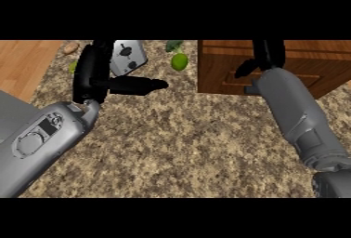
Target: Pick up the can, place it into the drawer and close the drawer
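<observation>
The left hand's (93, 74) fingers rise straight and relaxed with the thumb (137, 85) jutting sideways, gripping nothing, just in front of the silvery-grey metal can (128, 56) lying tilted on the speckled granite counter (185, 144) near the far edge — while the right hand (264, 58) reaches against the brown wooden drawer unit (274, 65), and whether its fingers are curled I cannot tell. The can looks light, rigid and smooth, so likely slippery — best wrapped around its mid-body, I judge. No brand or writing can be read on it, only dark marks; a green lime-like fruit (179, 61) sits between can and drawer.
</observation>
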Available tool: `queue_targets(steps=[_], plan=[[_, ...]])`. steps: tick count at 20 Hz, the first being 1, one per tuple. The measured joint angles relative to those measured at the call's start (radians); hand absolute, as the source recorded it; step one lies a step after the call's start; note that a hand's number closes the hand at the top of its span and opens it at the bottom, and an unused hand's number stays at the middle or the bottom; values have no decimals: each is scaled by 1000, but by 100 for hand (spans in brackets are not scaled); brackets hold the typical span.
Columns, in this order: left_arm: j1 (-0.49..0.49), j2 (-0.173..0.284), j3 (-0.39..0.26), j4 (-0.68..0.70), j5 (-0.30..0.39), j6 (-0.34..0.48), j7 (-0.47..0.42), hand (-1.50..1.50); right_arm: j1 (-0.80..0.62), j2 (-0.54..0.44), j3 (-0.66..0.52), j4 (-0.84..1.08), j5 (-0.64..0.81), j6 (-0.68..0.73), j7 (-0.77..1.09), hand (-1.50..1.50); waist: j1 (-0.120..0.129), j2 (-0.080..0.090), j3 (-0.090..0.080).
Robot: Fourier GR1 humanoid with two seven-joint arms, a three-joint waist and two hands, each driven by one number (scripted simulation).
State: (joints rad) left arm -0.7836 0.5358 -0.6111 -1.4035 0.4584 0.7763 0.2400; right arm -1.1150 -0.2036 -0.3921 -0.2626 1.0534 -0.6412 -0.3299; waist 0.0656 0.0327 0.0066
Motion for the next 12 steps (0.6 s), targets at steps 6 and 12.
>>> queue_targets(steps=[6,12], plan=[[45,24,24,-20,-1,-11,-16,-150,-24,39,-120,-20,-148,76,-106,-150,-7,-4,1],[91,34,39,-50,-11,-11,-23,-150,-50,68,-227,-26,-281,159,-156,-150,-17,-8,1]])
